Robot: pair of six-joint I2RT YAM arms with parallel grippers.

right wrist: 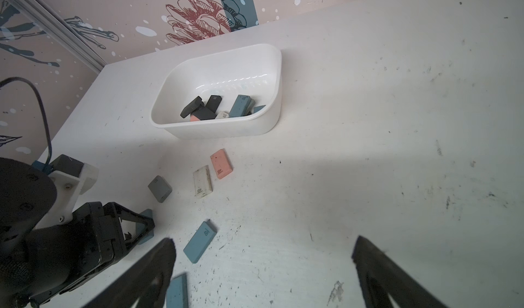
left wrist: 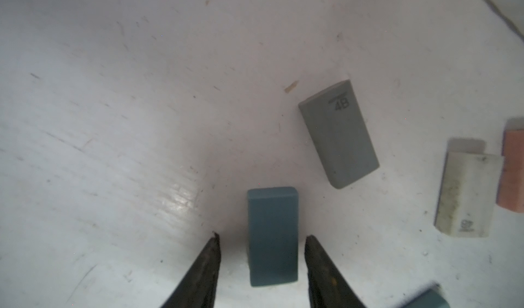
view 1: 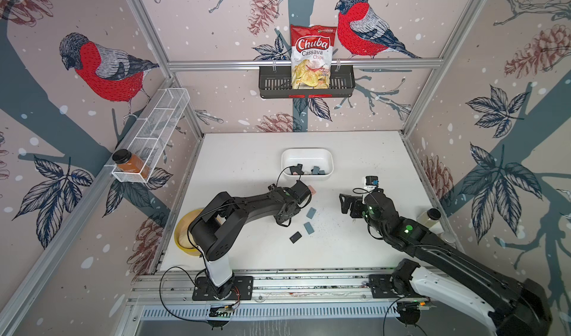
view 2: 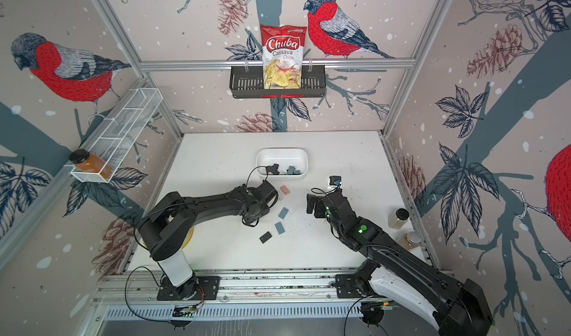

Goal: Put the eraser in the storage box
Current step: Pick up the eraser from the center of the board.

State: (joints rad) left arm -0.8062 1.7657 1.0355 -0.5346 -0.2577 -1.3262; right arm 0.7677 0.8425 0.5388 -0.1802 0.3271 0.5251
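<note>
Fingers (left wrist: 204,269) flank blue eraser (left wrist: 272,235), apparently untouched; grey eraser (left wrist: 338,135) reads 4B.

Open-topped storage box (view 1: 306,157) — loose erasers (view 1: 311,213) alongside

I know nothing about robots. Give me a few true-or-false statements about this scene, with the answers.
1. The storage box already holds several erasers. True.
2. The left gripper holds an eraser in the air. False: a blue eraser lies on the table between its fingers, which stand a little apart from it.
3. The right gripper is open and empty. True.
4. The chips bag lies on the table. False: it stands in the black basket on the back wall.
5. A white eraser lies beside a pink eraser on the table. True.
</note>
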